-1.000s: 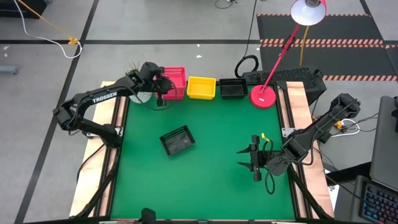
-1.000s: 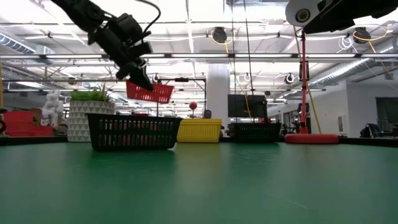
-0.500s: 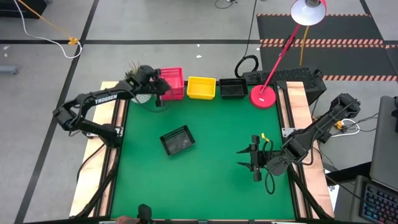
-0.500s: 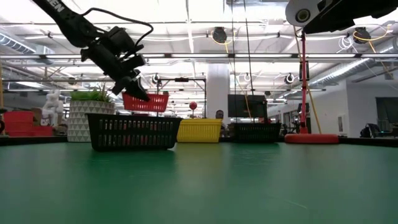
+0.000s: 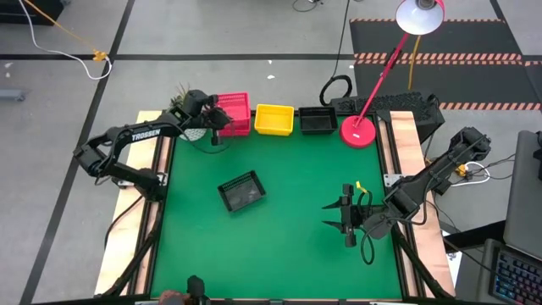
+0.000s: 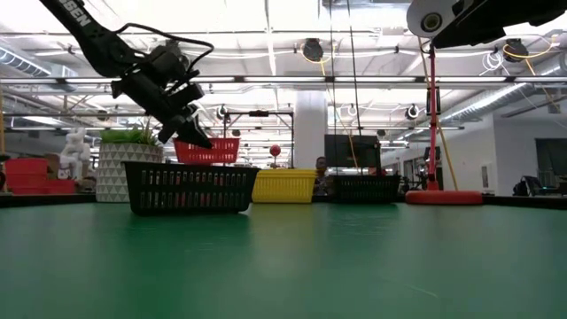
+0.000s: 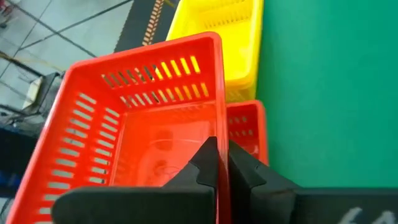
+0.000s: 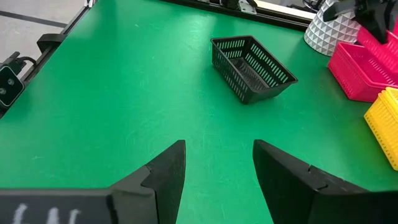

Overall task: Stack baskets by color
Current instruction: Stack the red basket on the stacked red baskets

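My left gripper is shut on a red basket at the table's far left. It holds that basket just above a second red basket, which stands on the table. A yellow basket and a black basket stand in a row to the right of them. Another black basket sits alone at mid-table. My right gripper hovers open at the near right, touching nothing. My left gripper pinches one side wall of the red basket at its rim, with one finger inside the basket and the other outside. The fingers come slanting down from the table's left, along the wall. The basket hangs roughly level, clear of the table.
A white plant pot stands just left of the red baskets, close to my left arm. The red lamp base sits at the far right, its post leaning up over the far edge. Green table lies free around the lone black basket.
My left gripper has gone down and a little toward the table's left edge, carrying the red basket. The basket hangs lower now, closer to the red one beneath it. My right arm has kept still.
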You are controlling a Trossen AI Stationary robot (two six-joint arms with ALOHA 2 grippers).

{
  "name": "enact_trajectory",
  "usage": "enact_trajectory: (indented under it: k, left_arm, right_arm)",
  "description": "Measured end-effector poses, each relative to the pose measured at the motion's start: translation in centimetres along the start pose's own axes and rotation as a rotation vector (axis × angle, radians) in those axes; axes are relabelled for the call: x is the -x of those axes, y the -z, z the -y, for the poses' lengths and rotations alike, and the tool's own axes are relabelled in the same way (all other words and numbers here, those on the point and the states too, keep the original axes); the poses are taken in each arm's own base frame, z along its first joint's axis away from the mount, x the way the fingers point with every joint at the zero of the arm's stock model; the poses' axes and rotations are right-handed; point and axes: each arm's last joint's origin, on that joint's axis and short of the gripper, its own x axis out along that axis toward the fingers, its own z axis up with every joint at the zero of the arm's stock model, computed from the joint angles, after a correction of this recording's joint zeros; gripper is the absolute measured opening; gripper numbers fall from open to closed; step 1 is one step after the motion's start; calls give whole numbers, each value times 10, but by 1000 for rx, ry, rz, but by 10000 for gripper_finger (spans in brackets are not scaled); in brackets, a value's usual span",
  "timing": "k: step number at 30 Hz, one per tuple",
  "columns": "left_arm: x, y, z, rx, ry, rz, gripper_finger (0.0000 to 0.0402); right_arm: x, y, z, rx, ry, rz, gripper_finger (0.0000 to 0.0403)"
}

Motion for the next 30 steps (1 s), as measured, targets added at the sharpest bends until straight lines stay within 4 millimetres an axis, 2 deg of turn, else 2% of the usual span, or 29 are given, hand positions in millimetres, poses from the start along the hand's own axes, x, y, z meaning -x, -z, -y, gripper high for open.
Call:
enact_trajectory:
  k: [5,11,17,24,30]
  left_arm:
    - [0,3,-3,-4,-6,-8,24]
    - [-6,8,0,4,30,-19,6]
    - [-11,11,2,2,47,-28,24]
    - [-16,12,5,0,70,-35,7]
    - [-17,9,8,-24,78,-28,31]
  right_arm:
    - [0,0,0,0,1,0,180]
    - [0,-1,0,-4,1,5,180]
    - [0,-1,0,-5,1,6,180]
    - [0,-1,0,-3,1,7,180]
    - [0,-1,0,-1,1,6,180]
